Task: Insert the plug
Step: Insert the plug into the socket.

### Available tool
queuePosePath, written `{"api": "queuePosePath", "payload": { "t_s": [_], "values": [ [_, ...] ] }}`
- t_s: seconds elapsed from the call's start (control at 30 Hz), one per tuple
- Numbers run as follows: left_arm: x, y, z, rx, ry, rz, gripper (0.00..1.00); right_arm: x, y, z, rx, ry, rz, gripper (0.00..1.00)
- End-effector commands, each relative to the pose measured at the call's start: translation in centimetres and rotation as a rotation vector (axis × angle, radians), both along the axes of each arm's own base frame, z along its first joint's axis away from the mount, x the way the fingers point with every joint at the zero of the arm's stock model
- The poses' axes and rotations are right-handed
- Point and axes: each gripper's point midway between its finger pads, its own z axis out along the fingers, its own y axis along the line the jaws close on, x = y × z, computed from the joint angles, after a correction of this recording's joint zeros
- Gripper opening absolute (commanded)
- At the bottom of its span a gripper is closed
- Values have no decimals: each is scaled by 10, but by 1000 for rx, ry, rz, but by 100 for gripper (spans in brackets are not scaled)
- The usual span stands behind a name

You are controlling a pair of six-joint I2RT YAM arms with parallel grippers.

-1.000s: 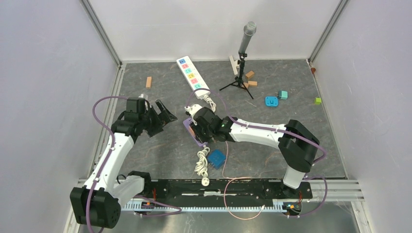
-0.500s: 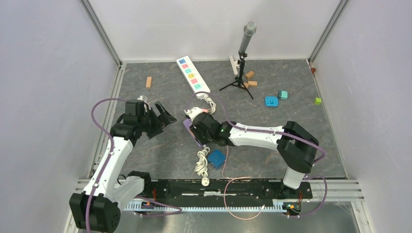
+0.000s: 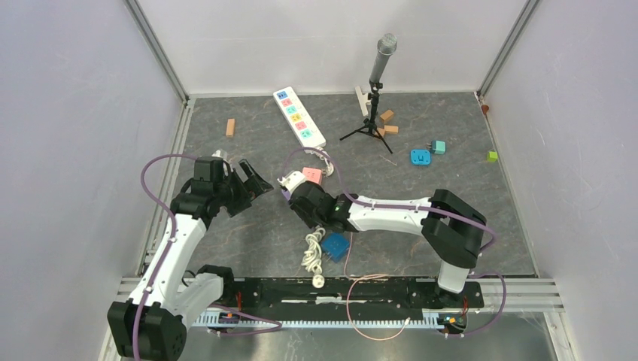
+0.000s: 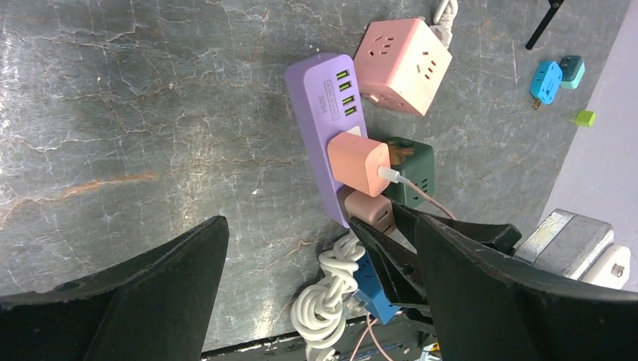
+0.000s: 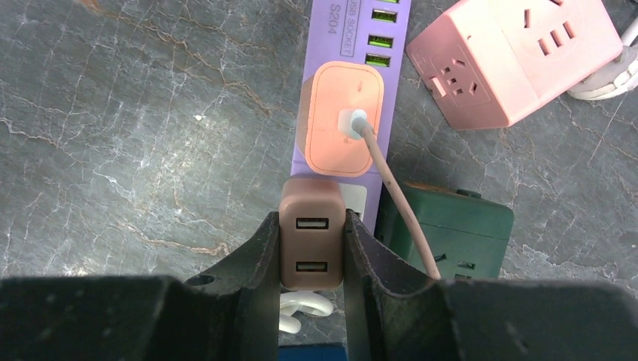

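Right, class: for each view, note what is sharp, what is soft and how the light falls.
Top external: even, diffuse light, faint shadows. Left wrist: purple strip crisp, left pincer dark and soft-edged. Right wrist: brown adapter sharp, the strip's print legible, right pincer gripping it almost featureless black.

purple power strip (image 5: 328, 47), printed "S204"; beside it "USB SOCKET", first letter cut off

We are looking down on a dark grey marbled stone-pattern tabletop (image 3: 248, 233). We are seeing plain pale lilac-white panel walls (image 3: 75, 113) closing it in on three sides, with silver aluminium corner posts (image 3: 156, 49) at the back. We are finding the light falling soft and even, throwing faint shadows.
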Motion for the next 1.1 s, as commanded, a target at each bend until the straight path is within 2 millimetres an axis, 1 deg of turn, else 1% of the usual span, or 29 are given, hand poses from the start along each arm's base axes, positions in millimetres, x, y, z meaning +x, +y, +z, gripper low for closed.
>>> {"api": "queuePosePath", "payload": {
  "t_s": [0.0,0.1,0.17,0.23,0.27,0.3,0.33,0.37,0.43,0.47,0.57,0.63,0.7,0.73,0.83,0.93,1.07],
  "values": [
    [7,2,7,6,-31,11,100,-33,-67,-88,-367,170,43,0],
    [9,3,10,10,-40,7,100,-37,-69,-98,-429,208,66,0],
    [11,3,12,15,-45,2,100,-38,-70,-101,-439,217,70,0],
    [12,3,13,17,-47,0,100,-37,-66,-95,-420,209,78,0],
    [13,2,14,19,-50,-3,100,-36,-64,-89,-404,198,81,0],
    [14,2,14,21,-52,-6,100,-35,-60,-83,-383,192,88,1],
    [16,2,16,23,-56,-8,100,-34,-57,-77,-368,185,92,5],
    [17,2,17,25,-58,-10,100,-33,-53,-71,-348,181,99,10],
    [19,2,19,28,-61,-15,100,-33,-47,-58,-322,174,116,28],
    [21,2,19,29,-62,-16,100,-33,-44,-52,-308,172,122,40],
    [25,2,21,33,-66,-21,100,-30,-35,-25,-254,150,132,71],
    [27,1,20,33,-66,-23,100,-30,-28,-5,-211,138,144,86],
    [30,-3,19,12,-72,-34,100,-31,-20,18,-156,132,158,95],
    [32,-6,18,-3,-64,-41,100,-31,-14,29,-130,130,167,98],
    [34,-14,9,-43,-31,-59,100,-31,0,62,-59,123,186,98],
    [35,-23,-3,-94,6,-81,97,-31,12,93,1,112,212,98],
    [33,-37,-17,-173,59,-122,92,-34,21,124,69,119,251,98]
  ]
}}
